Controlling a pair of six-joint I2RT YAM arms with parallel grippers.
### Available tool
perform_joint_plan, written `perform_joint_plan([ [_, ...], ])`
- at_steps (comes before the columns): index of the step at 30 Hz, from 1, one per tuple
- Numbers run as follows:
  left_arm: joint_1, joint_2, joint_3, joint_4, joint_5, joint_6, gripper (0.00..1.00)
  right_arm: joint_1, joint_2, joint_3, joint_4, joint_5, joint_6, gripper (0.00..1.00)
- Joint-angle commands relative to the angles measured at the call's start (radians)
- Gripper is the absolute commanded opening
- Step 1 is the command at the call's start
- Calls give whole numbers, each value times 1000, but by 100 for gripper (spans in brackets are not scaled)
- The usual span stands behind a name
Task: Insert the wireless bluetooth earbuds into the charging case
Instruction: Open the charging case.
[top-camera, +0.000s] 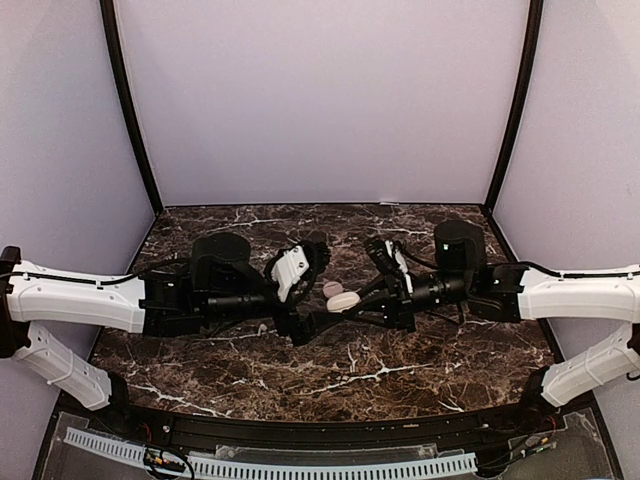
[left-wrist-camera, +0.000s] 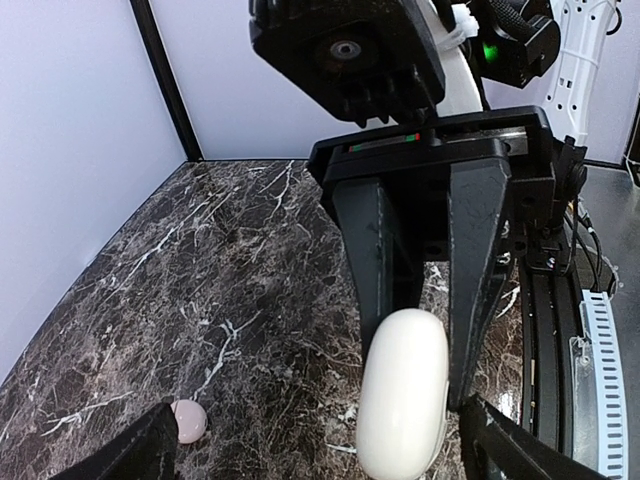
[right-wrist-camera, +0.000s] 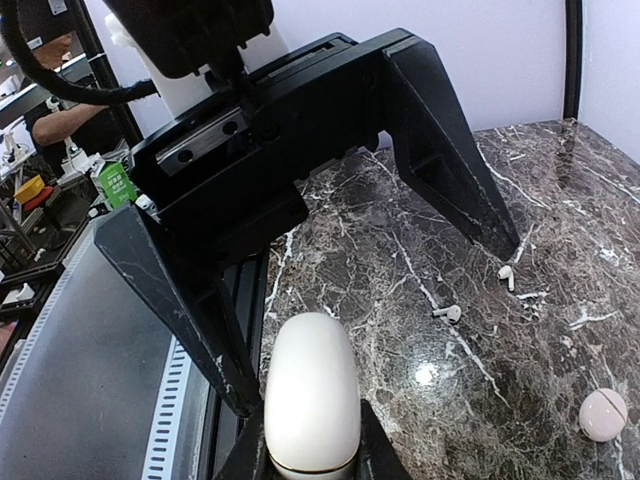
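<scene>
Below, dark veined marble tabletop (top-camera: 300, 375) bearing earbuds (right-wrist-camera: 447, 312); pale lilac walls (top-camera: 320, 100).

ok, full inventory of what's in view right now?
charging case: 1, white, looks closed, clamped in the right gripper above the table
small round case: 1, pale pink, on the marble near the grippers
earbuds: 2, white, loose on the marble, apart from each other
table: 1, dark brown marble with white veins
backdrop walls: 3, pale lilac, around the table
left gripper: 1, black, open, facing the charging case
right gripper: 1, black, shut on the charging case
</scene>
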Motion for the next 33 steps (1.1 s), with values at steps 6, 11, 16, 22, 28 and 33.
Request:
perform_joint_plan([
  [6, 40, -41, 30, -11, -26, -26, 95, 48, -20, -2, 12, 27, -30, 0],
  [11, 65, -68, 13, -7, -5, -33, 95, 63, -18, -3, -1, 41, -66, 0],
  [16, 77, -72, 17, -23, 1, -27, 94, 68, -23, 1, 2, 37, -69, 0],
  [22, 80, -82, 23, -36, 14, -19, 94, 68, -24, -2, 9, 33, -61, 0],
  [28, 77, -107, 5, -54, 233, 18, 94, 67, -12, 11, -10, 66, -57, 0],
  [33, 75, -65, 25, -99, 299, 7, 92, 68, -14, 12, -4, 69, -56, 0],
])
